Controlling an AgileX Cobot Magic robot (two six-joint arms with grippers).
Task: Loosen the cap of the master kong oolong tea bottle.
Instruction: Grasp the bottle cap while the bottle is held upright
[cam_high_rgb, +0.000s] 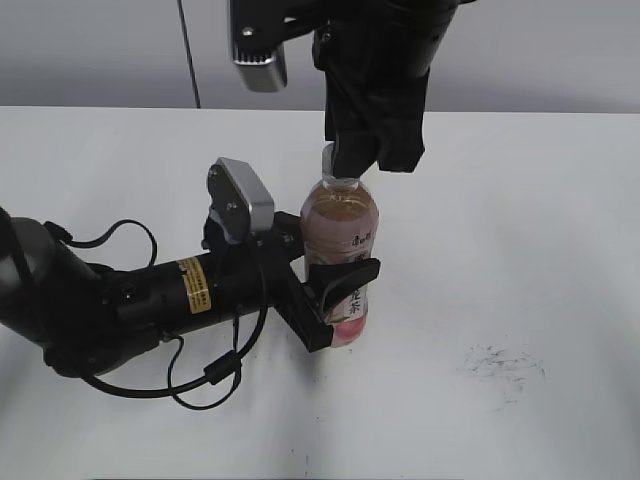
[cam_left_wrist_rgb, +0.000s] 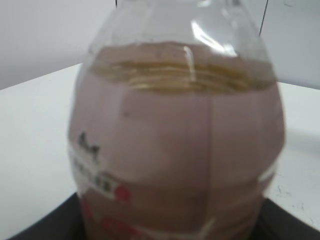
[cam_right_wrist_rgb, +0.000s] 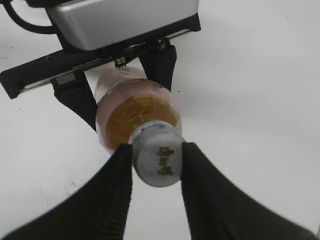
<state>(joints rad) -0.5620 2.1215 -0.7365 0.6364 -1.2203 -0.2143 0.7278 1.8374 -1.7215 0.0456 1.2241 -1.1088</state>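
The master kong oolong tea bottle (cam_high_rgb: 340, 225) stands upright on the white table, amber tea inside and a pink label low down. It fills the left wrist view (cam_left_wrist_rgb: 175, 140). My left gripper (cam_high_rgb: 335, 300) is shut on the bottle's lower body from the left. My right gripper (cam_high_rgb: 355, 150) comes down from above and is shut on the cap (cam_right_wrist_rgb: 159, 160). In the right wrist view its two black fingers (cam_right_wrist_rgb: 156, 155) press on both sides of the silver-grey cap, with the bottle (cam_right_wrist_rgb: 140, 112) below. In the exterior view the cap is mostly hidden behind the fingers.
The left arm (cam_high_rgb: 130, 300) lies low across the table with loose black cables (cam_high_rgb: 215, 375) beneath it. A dark scuff mark (cam_high_rgb: 500, 365) is on the table at the right. A grey wall runs behind the table's far edge.
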